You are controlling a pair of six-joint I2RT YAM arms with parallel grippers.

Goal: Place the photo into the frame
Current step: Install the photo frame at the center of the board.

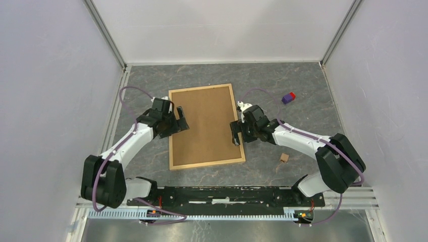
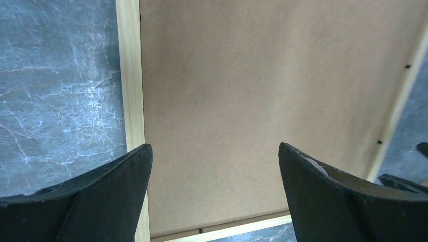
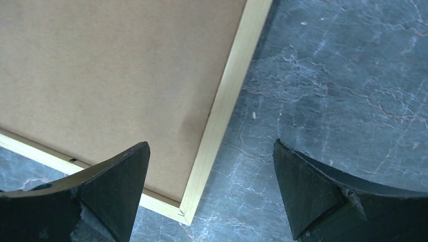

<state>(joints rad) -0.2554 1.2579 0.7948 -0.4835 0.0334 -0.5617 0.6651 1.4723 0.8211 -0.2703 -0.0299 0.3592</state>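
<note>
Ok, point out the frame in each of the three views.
Top external: the frame lies back side up at centre.
Left wrist: the frame fills most of the picture.
Right wrist: the frame is upper left, one corner at bottom centre.
Shared landmark: the grey marbled tabletop beside its light wood edge.

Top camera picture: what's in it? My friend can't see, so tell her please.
A wooden picture frame lies back side up, brown board showing, on a grey table. The left gripper and right gripper are open over its two long sides. A purple-and-red block lies to its right.
</note>
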